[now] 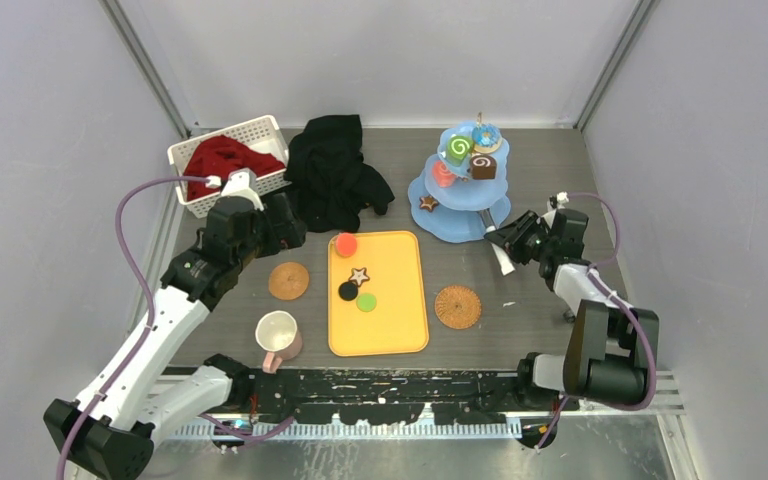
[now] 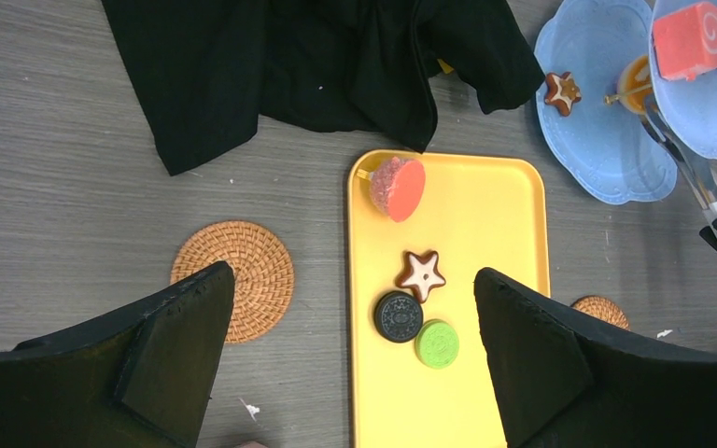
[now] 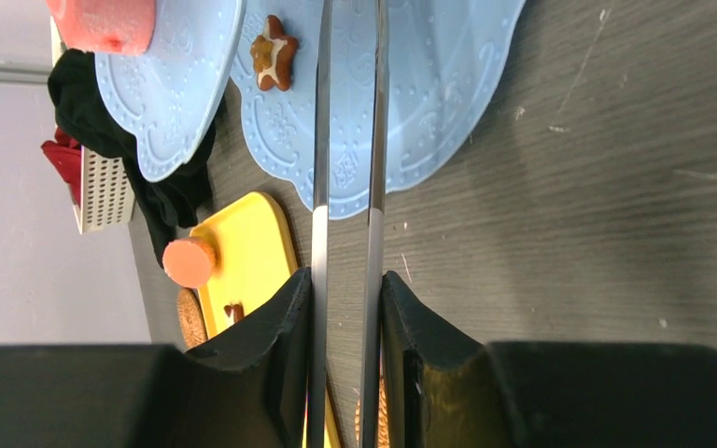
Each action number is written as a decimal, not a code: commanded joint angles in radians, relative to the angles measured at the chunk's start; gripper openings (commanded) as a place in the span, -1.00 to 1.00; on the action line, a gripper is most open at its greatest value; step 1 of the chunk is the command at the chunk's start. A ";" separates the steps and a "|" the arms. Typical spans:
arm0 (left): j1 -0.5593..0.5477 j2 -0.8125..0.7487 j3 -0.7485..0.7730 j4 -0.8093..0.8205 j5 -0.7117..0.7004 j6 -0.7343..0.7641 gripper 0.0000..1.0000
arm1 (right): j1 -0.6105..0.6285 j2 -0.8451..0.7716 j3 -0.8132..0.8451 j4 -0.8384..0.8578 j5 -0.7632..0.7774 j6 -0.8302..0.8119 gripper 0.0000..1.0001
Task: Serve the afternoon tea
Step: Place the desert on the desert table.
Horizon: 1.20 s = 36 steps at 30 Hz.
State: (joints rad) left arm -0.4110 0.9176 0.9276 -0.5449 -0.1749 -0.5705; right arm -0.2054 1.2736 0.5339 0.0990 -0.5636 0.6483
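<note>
While my right claw [image 3: 345, 299] pinches slim mirror-bright metal tongs [image 3: 379, 140], jaws part-closed on both blades, tongs' long axis points straight away from fingers over bottom tier of pale-blue scalloped three-tier stand [image 3: 429, 84], far right of grey wood-grain table [image 1: 550, 170]. Brown star cookie [image 3: 272, 51] lies flat on that dimpled tier, just beside blades. Left claw [image 2: 350, 275] gapes wide, empty, left of flat glossy yellow tray [image 2: 485, 215] carrying second star cookie [image 2: 421, 273], black ridged disc [image 2: 399, 315], green disc [image 2: 437, 343].
</note>
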 commanded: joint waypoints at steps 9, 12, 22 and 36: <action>0.004 -0.038 0.050 -0.018 -0.002 -0.031 0.99 | -0.015 0.092 0.062 0.229 -0.076 0.034 -0.94; 0.004 -0.037 0.047 -0.020 0.006 -0.038 0.99 | -0.019 0.106 0.062 0.235 -0.079 0.046 -0.63; 0.004 -0.061 0.033 -0.024 0.018 -0.054 0.99 | -0.021 0.075 0.071 0.155 -0.055 0.051 -0.12; 0.003 -0.076 0.018 -0.020 0.018 -0.037 0.99 | -0.026 -0.099 0.053 -0.062 -0.003 0.016 -0.10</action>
State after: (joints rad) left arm -0.4110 0.8448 0.9329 -0.5869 -0.1635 -0.6201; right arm -0.2256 1.2713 0.5587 0.1013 -0.5766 0.7036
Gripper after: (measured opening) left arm 0.994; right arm 0.454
